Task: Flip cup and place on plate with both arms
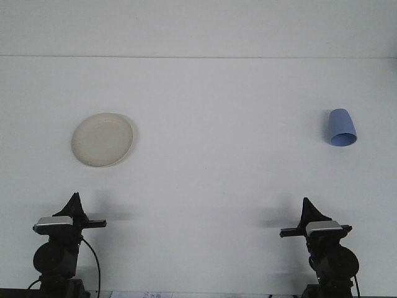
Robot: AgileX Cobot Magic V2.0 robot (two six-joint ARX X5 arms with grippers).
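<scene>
Both arms sat low at the near edge of the table (205, 186), well short of everything. The left gripper (75, 200) and right gripper (306, 205) pointed forward, jaws together. The plate (102, 139) lay bare at left. The blue cup (342, 128) lay on its side, far right.

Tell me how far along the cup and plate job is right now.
Nothing looks done yet. The blue cup lies on its side on the table's far right, untouched, and the plate on the left holds nothing. Nothing is in hand: left claw and right claw rest near the table's front edge. Grasping, flipping and placing all remain.
</scene>
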